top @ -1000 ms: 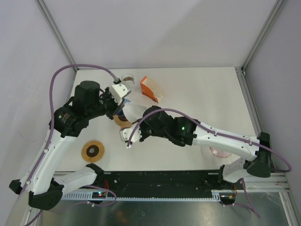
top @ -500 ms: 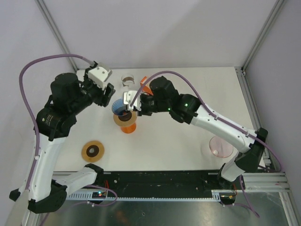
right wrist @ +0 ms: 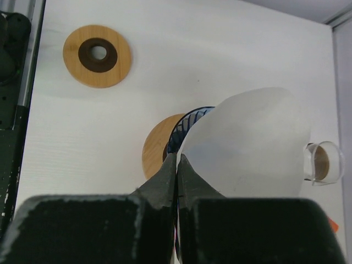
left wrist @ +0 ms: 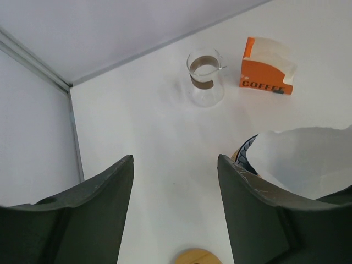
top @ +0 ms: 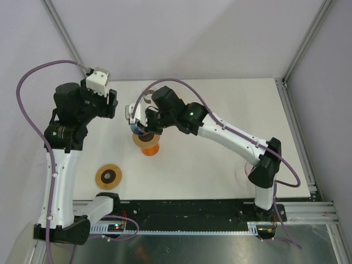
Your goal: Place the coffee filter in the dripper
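The right fingers [right wrist: 162, 184] pinch the white coffee filter [right wrist: 247, 143] above the blue dripper [right wrist: 184, 124].

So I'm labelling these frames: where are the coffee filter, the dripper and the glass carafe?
coffee filter [right wrist: 250, 143], right wrist view, middle of the white paper.
dripper [right wrist: 186, 126], right wrist view, blue ribbed rim.
glass carafe [left wrist: 204, 81], left wrist view, brown collar.

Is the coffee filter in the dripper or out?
Cannot tell fully: the coffee filter, pinched by the right fingers, covers the blue dripper; its seating is hidden.
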